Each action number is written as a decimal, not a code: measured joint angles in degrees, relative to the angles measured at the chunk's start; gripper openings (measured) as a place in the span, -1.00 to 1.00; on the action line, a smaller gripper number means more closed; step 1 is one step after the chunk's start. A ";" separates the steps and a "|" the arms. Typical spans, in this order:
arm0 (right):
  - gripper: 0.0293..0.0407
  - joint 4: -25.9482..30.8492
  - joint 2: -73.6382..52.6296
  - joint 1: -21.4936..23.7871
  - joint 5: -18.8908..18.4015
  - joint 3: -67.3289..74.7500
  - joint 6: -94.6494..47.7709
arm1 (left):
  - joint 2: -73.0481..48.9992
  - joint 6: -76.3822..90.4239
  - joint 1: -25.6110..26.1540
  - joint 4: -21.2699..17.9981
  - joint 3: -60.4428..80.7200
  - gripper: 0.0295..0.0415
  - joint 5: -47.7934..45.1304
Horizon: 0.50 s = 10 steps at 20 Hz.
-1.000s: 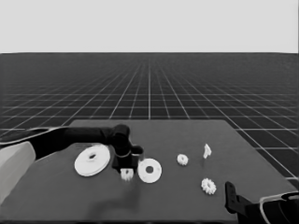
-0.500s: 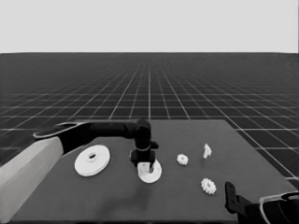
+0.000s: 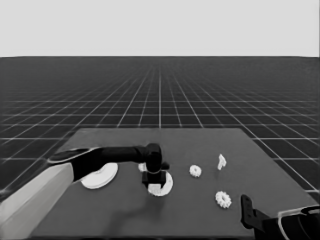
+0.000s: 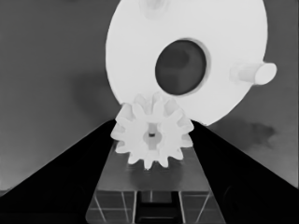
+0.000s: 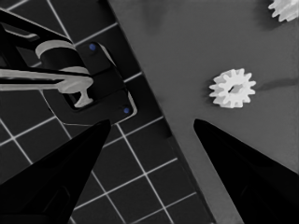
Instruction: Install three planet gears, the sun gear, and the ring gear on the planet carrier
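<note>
Fingers of the left gripper (image 4: pixel 152 144) clamp a toothed white gear (image 4: pixel 152 137) just above the smaller round part (image 3: pixel 161 184), mid dark tabletop (image 3: pixel 150 215) on a gridded floor. Larger round part (image 3: pixel 100 176) sits left. Three gears (image 3: pixel 195 171) (image 3: pixel 223 199) lie loose. Right gripper (image 5: pixel 149 135) parked at the corner, fingers apart.

head view overlooks table (image 3: pixel 125 210); wrist views close, perhaps sharing gears.

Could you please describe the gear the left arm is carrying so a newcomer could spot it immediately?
Find the smaller round part near the table's middle. The left gripper hovers over it, its jaws closed on a small toothed gear. It alone is off the table; three other gears lie loose.
</note>
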 joint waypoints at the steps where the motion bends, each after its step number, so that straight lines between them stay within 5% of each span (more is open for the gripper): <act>1: 0.61 0.00 0.00 0.00 0.00 0.00 0.00 | 0.03 0.09 0.15 0.16 -0.14 -0.73 -0.06; 4: 0.61 0.00 0.00 0.00 0.00 0.00 0.00 | 0.05 0.18 0.32 0.33 -0.28 -0.72 -0.12; 6: 0.61 0.00 0.00 0.00 0.00 0.00 0.00 | 0.06 0.20 0.34 0.36 -0.31 0.27 -0.14; 10: 0.61 0.00 0.00 0.00 0.00 0.00 0.00 | 0.07 0.20 0.35 0.38 -0.32 0.49 -0.14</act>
